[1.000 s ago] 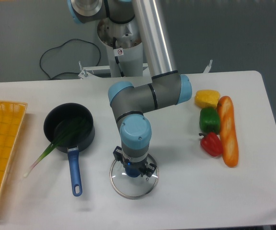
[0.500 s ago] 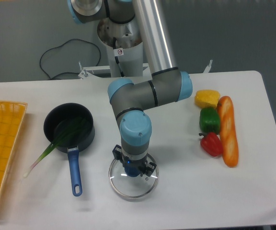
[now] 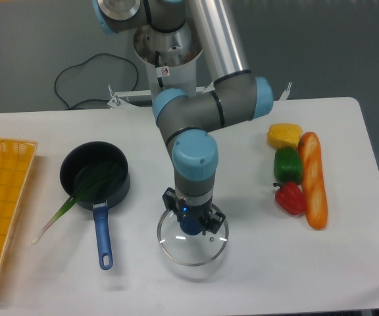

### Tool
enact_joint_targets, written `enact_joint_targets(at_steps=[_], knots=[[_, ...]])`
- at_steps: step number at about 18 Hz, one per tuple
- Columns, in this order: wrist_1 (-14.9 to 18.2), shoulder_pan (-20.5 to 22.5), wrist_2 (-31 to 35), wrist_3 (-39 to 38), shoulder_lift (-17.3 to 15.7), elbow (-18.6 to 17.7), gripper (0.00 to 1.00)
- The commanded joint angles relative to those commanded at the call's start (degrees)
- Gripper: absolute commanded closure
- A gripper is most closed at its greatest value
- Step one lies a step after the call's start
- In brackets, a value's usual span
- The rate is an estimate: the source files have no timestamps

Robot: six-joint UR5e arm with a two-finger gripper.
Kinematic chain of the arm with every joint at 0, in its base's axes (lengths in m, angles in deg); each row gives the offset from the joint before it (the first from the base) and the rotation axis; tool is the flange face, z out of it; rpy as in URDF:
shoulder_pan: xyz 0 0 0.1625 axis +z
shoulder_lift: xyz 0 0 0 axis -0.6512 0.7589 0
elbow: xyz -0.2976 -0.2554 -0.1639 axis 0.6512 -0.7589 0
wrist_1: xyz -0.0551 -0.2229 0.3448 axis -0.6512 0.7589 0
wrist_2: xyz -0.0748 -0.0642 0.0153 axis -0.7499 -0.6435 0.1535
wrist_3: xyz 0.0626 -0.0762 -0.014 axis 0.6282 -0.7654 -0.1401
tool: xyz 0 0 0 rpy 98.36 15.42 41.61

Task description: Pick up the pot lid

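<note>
Glass pot lid (image 3: pixel 193 255) has shifted away from the black pan (image 3: pixel 77 157) in the last half second. Looks raised off the worktop (image 3: pixel 281 270), so the pick is likely good. Fingers (image 3: pixel 214 220) part-closed, pinching its blue knob (image 3: pixel 191 226). Lid's between pan and red pepper (image 3: pixel 290 199).

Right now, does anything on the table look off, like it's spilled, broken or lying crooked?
One thing: the long green stalk slants out over the rim of the black pan instead of lying fully inside. The lid in the gripper shows no obvious damage.
</note>
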Motion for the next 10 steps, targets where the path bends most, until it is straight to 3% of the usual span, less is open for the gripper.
enact_joint_targets(at_steps=[10], knots=[[4.4, 1.9, 0.0, 3.2, -2.1, 0.7, 0.61]])
